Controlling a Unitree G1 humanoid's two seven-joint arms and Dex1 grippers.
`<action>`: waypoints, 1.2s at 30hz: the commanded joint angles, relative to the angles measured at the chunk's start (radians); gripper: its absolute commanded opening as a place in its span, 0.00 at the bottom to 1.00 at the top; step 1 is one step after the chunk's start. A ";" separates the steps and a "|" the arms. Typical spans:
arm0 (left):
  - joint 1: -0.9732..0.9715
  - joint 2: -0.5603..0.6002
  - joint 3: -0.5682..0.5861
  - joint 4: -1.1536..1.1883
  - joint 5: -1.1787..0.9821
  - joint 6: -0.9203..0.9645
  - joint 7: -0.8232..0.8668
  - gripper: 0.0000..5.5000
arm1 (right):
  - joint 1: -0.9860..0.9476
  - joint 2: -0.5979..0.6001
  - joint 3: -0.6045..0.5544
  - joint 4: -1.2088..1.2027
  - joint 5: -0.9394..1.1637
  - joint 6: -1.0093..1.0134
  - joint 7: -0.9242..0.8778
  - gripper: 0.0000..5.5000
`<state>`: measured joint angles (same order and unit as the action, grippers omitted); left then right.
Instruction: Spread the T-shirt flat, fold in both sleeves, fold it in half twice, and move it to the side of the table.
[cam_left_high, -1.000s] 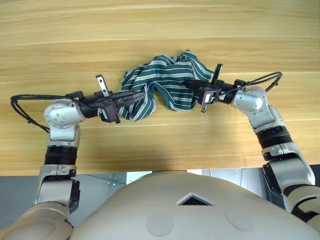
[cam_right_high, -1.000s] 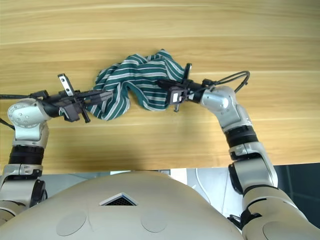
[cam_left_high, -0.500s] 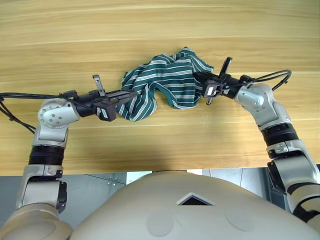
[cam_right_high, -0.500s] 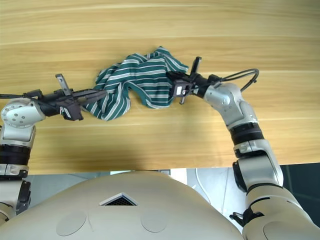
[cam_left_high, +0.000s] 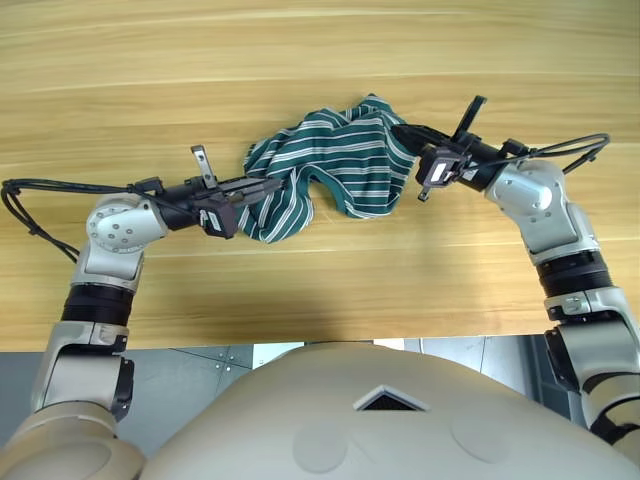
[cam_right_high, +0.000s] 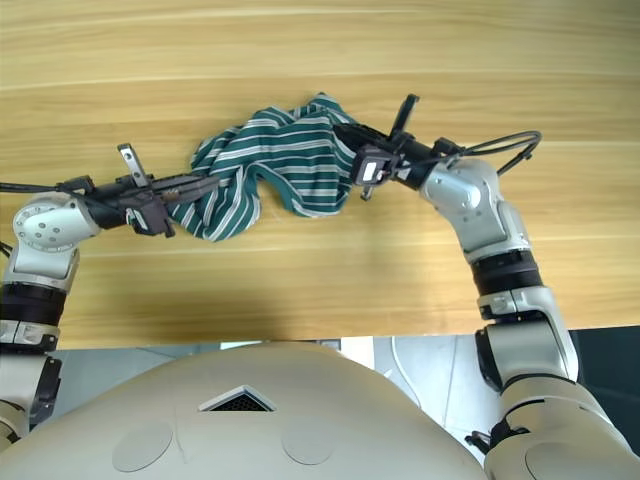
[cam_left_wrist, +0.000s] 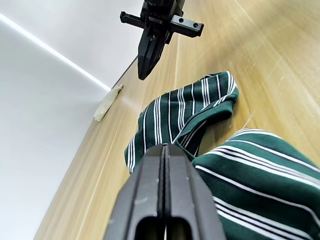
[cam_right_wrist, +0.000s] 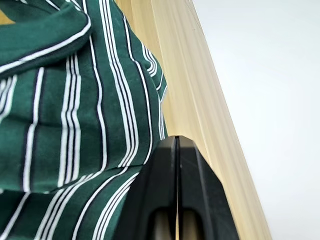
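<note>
a: left pincer (cam_left_high: 280, 183)?
b: pads pressed flat together, no gap along the seam in its wrist view. the tip sits against the left lobe of the t-shirt (cam_left_high: 340, 160), left of centre in the head views. whether a fold is nipped at the very tip, can't tell.
a: right pincer (cam_left_high: 399, 127)?
b: closed tight too. striped cloth lies along one finger in its wrist view, none seen between the pads. tip at the t-shirt's upper right edge.
a: the t-shirt itself?
b: a crumpled green-and-white heap, mid desk (cam_left_high: 300, 50), between the two tips. arched in the middle, two lobes toward the bottom of frame. can't pick out a sleeve or hem.
a: progress?
b: my reading: step one, the spreading, barely begun. nothing lies flat. sleeves, both halvings and the move to the side are all left.
a: what do the views add to each other?
b: head views give the layout, an arm on each flank of the heap. left wrist view adds the right pincer head-on, upper centre of frame, its point looking apart from the cloth. the head views suggest touching, so contact there is uncertain. it also catches a pale lump (cam_left_wrist: 107, 102) at the desk's far edge, too small to name. right wrist view gives the stripes close up.
</note>
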<state>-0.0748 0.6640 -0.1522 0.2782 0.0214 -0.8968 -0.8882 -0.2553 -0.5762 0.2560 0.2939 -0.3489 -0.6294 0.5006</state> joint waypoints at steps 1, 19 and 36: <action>-0.017 0.012 -0.016 0.014 0.026 -0.020 0.022 0.00 | 0.005 0.000 0.005 -0.016 -0.013 0.018 -0.011 0.00; -0.031 0.024 -0.047 0.050 0.062 -0.034 0.065 0.00 | -0.001 0.013 0.043 0.013 -0.068 0.040 -0.038 0.00; -0.031 0.028 -0.054 0.064 0.068 -0.044 0.071 0.00 | -0.002 0.008 0.060 0.031 -0.084 0.044 -0.053 0.00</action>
<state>-0.0901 0.6784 -0.1927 0.3382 0.0755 -0.9344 -0.8271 -0.2453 -0.5642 0.3145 0.3190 -0.4189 -0.5940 0.4546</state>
